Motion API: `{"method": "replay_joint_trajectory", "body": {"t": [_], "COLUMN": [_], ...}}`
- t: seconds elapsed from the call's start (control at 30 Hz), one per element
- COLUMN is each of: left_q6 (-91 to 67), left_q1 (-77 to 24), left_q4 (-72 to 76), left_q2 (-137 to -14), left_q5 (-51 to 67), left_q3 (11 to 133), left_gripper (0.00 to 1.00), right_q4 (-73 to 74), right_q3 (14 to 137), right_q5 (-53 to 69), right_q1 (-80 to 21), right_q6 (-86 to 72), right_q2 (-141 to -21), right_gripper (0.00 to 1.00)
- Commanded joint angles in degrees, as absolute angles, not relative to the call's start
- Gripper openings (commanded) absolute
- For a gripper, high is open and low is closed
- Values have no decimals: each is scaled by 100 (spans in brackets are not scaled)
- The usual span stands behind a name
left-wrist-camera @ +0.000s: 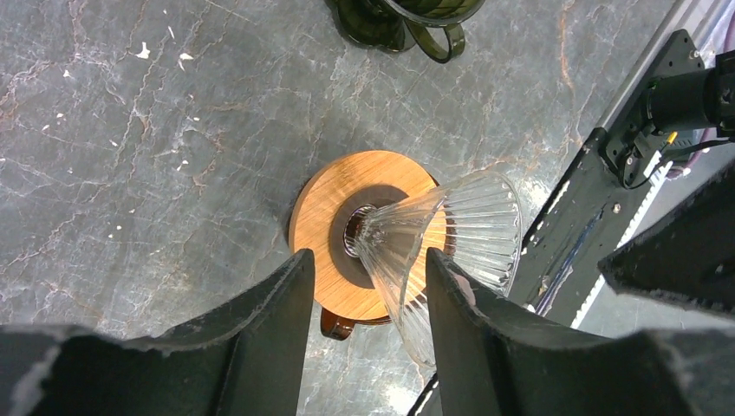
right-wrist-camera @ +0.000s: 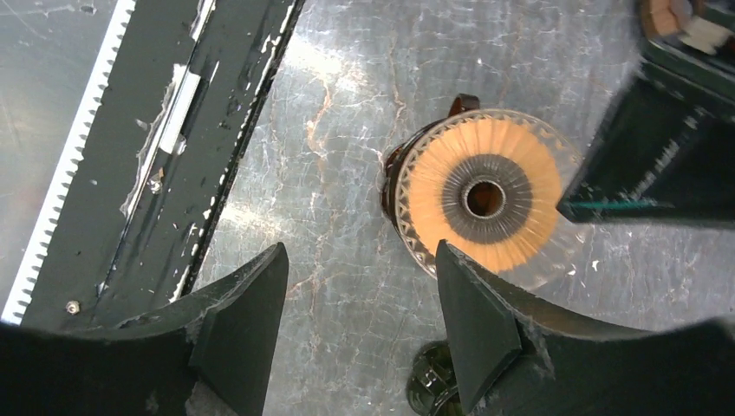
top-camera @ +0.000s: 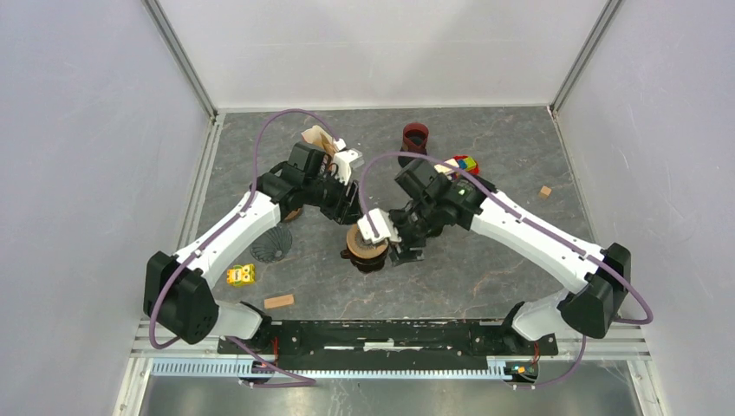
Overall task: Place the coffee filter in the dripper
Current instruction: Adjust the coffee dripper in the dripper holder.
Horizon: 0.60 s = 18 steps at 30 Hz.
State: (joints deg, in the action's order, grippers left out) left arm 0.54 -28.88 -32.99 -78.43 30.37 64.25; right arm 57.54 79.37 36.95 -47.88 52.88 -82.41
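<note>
The left pincer [left-wrist-camera: 368, 260] was spread and empty, its fingers pointing down at the glass dripper [left-wrist-camera: 451, 243] seated in a wooden collar [left-wrist-camera: 334, 208]. The left arm reached forward and bent inward at the wrist. The right pincer [right-wrist-camera: 360, 251], likewise spread and empty, hovered just beside the dripper, its arm angling in from the right. The brown paper coffee filter [top-camera: 317, 139] lay on the counter [top-camera: 485, 277] behind the left wrist, apart from the dripper.
</note>
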Motion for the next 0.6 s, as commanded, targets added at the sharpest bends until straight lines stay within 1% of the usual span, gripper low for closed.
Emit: {"method": "replay_joint_trajectory", "body": {"t": [0.0,0.23,0.3,0.57], "left_q6": [398,316,230,141], "left_q1": [-3003,-3050,-3050,-3050], "left_q4": [-3304,-3272,-3184,-3107], "left_q2": [-7860,-7904,-7915,-7917], "left_q5": [2892,2788,2705,2752], "left_q3": [6641,6618,6586,6522], "left_gripper": [56,49,45,42], "right_q4": [5326,4873,4779,4487], "right_q3": [7795,7499,7480,7380], "right_q5": [3111,1938,1843,1331], "right_q1": [-5141,-5730,-5782,-5948], "right_q6": [5294,5210,5174,5093], "right_q2": [-8168,-8429,-8498,-8649], "right_gripper": [69,66,65,60]}}
